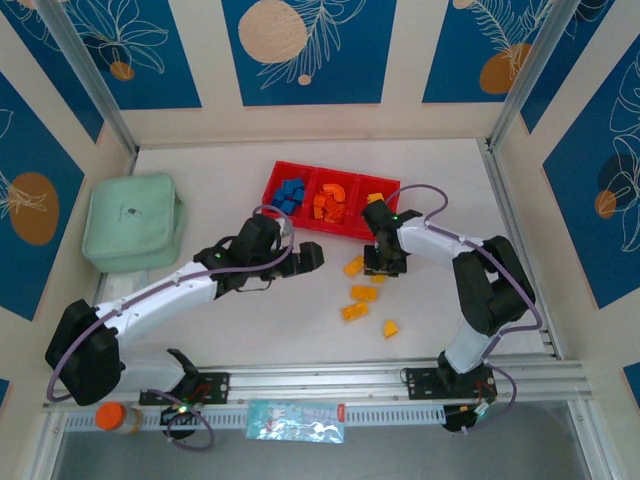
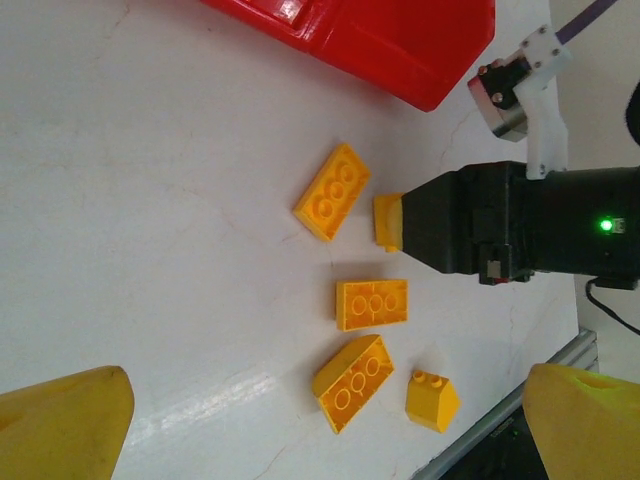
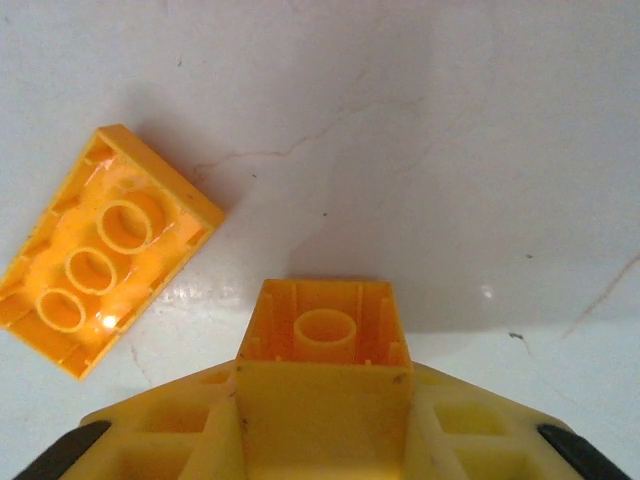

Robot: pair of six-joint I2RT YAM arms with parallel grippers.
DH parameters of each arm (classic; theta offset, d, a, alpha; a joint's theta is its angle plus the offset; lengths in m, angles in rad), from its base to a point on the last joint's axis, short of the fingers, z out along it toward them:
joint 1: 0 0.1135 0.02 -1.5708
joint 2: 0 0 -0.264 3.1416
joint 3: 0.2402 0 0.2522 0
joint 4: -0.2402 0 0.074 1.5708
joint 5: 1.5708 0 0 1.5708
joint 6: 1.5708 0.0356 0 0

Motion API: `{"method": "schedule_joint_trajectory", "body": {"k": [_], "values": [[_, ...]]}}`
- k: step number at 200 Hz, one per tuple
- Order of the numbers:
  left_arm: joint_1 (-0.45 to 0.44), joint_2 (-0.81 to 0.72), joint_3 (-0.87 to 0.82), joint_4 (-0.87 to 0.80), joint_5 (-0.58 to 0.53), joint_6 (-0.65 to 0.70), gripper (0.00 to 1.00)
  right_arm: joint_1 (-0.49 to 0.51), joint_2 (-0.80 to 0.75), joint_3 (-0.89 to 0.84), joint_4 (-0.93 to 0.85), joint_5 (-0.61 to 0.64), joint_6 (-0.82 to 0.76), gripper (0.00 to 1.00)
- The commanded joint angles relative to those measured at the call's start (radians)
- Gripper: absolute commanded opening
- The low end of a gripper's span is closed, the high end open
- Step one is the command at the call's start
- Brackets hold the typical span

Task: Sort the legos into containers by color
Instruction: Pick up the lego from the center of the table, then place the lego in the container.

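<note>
1. The right gripper (image 2: 404, 222) is down at the table (image 1: 450, 180), closed tight on a small yellow brick (image 3: 325, 335). It pinches the brick by its two sides, with the hollow underside facing sideways. That hold looks firm enough to lift the brick and carry it to the tray.
2. The left gripper (image 1: 310, 257) is held up just left of the loose pile. Its fingers are spread as wide as they go and hold nothing. I would guess it is keeping clear while the other arm works.
3. The red tray (image 2: 400, 50) lies just beyond the pile, with three compartments in a row. They hold blue bricks (image 1: 288, 193), orange bricks (image 1: 333, 204) and a yellow one (image 1: 376, 197), which is in the end nearest the right arm. That is probably why the right arm handles the yellows.
4. Four yellow bricks lie free on the table: three long ones (image 2: 333, 190), (image 2: 371, 304), (image 2: 352, 382) and one small sloped one (image 2: 432, 399). With the gripped one, five are outside the tray, all yellow.
5. The bricks in the tray are too bunched to count.
6. One green pouch (image 1: 132, 222) sits well apart at the far left.
</note>
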Motion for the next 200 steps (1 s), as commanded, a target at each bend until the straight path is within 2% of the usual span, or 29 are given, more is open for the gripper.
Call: {"method": "schedule_joint_trajectory", "body": {"k": [1, 48, 84, 200], "values": [[-0.007, 0.010, 0.020, -0.027, -0.015, 0.029, 0.99, -0.009, -0.065, 0.053, -0.057, -0.001, -0.015, 0.33], [0.002, 0.017, 0.078, -0.099, -0.044, 0.089, 0.99, -0.032, -0.089, 0.153, -0.118, 0.003, -0.041, 0.33], [0.020, 0.012, 0.111, -0.127, -0.045, 0.122, 0.99, -0.056, -0.052, 0.249, -0.116, 0.000, -0.052, 0.33], [0.119, 0.020, 0.158, -0.180, -0.017, 0.188, 0.99, -0.134, 0.349, 0.679, -0.130, 0.003, -0.054, 0.34]]}}
